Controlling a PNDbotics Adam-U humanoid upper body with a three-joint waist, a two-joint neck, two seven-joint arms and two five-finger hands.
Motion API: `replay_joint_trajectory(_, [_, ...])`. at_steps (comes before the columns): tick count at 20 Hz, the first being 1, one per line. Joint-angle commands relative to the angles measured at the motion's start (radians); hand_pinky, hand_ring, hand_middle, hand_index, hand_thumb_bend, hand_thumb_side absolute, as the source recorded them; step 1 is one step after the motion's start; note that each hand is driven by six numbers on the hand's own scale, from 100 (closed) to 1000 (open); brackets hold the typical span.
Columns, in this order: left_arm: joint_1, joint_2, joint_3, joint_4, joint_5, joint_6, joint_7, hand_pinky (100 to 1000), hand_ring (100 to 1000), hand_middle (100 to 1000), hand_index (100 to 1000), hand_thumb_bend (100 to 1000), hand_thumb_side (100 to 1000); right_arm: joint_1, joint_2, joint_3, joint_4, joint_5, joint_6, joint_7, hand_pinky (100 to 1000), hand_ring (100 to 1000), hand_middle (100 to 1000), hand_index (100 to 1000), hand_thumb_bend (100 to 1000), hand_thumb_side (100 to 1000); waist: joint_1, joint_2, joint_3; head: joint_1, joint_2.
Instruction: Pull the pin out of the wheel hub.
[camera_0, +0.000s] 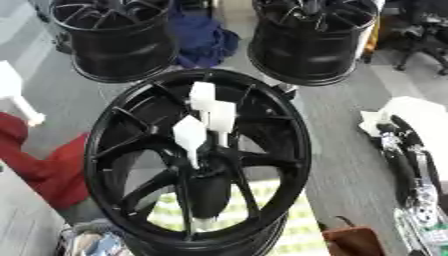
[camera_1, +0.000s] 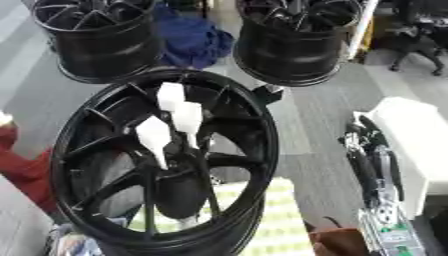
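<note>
We look down on a black wheel hub (camera_0: 198, 160) that fills the middle of both views, its open spoked face turned up toward us. Three white pins stand out of the centre of the wheel hub, each with a blocky white head on a thin stem: the nearest pin (camera_0: 189, 135) sits lowest and to the left, a second pin (camera_0: 220, 118) stands just beside it to the right, and a third pin (camera_0: 202, 95) rises behind them toward the far rim. All three stems run down among the spokes near the hub's centre. Another white piece (camera_0: 203, 221) shows through the spokes at the near side of the wheel hub.

Our right arm (camera_1: 376, 165), black with silver parts, lies well to the right of the wheel hub, apart from it. We cannot tell how its fingers stand, and we see no left hand.

Beyond the wheel hub stand two more black wheels, one at far left (camera_0: 114, 37) and one at far right (camera_0: 313, 37), with a blue cloth (camera_0: 206, 40) between them. A red cloth (camera_0: 48, 160) lies left of the wheel hub, and a yellow-green checked mat (camera_1: 280, 220) lies beneath its near edge.
</note>
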Motion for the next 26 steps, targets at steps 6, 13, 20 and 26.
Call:
replay_joint_trajectory(6, [0.179,-0.172,0.229,-0.068,0.063,0.113,0.111,694,1000,748,855,227,771,-0.013,0.005,-0.013,-0.019,-0.002,-0.001,-0.009,776,676,750,921,100,624,-0.011,0.002,0.011,-0.009,-0.002])
replay_joint_trajectory(13, [0.378,-0.371,0.428,-0.266,0.185,0.149,0.233,670,1000,703,807,103,754,-0.015,0.018,0.002,-0.016,-0.008,-0.001,0.004,776,676,749,921,100,624,-0.023,-0.004,-0.014,0.018,-0.002])
replay_joint_trajectory(20, [0.486,-0.561,0.472,-0.456,0.29,0.228,0.35,672,1000,703,807,100,756,-0.016,0.017,0.011,-0.014,-0.009,-0.002,0.017,777,676,749,921,100,623,-0.02,-0.006,-0.022,0.026,-0.002])
replay_joint_trajectory(26, [0.511,-0.636,0.409,-0.607,0.249,0.327,0.45,672,1000,701,809,100,758,-0.017,0.015,0.014,-0.014,-0.008,-0.002,0.021,777,676,749,922,100,623,-0.018,-0.004,-0.017,0.028,-0.002])
